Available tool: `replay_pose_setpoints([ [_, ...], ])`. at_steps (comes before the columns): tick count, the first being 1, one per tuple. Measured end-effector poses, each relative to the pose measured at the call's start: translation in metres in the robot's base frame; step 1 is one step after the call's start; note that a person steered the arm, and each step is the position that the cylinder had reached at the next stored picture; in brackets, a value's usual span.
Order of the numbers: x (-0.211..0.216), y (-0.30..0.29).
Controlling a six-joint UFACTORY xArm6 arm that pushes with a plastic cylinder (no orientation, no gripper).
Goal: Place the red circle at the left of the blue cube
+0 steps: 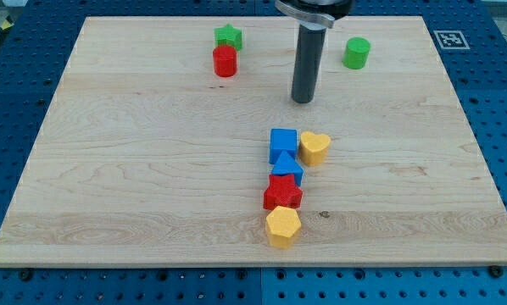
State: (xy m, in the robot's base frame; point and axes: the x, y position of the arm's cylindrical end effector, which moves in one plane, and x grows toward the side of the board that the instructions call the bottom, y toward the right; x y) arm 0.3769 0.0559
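Red circle (225,61) near tabletop (109,169) top, touching green star (228,36), well apart from blue cube (282,144). My tip (303,100) right of the circle, touching nothing; no fingers fitted. Risk: off-centre push, circle slips aside.

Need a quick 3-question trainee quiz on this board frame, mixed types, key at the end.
1. True or false: the red cylinder block touches the blue cube block.
2. Which block sits beside the red cylinder: A green star block, B green cylinder block, C yellow heart block?
3. Fill in: my tip stands toward the view's ___ from the blue cube.

Key: 1 false; 2 A; 3 top.
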Motion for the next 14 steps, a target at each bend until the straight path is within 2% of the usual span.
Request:
replay_pose_setpoints([
  [3,-0.102,-0.094],
  [4,-0.106,-0.106],
  [5,-0.094,-0.127],
  [6,-0.067,-0.119],
  [8,-0.048,-0.095],
  [12,-0.041,-0.063],
  [14,-0.018,-0.063],
])
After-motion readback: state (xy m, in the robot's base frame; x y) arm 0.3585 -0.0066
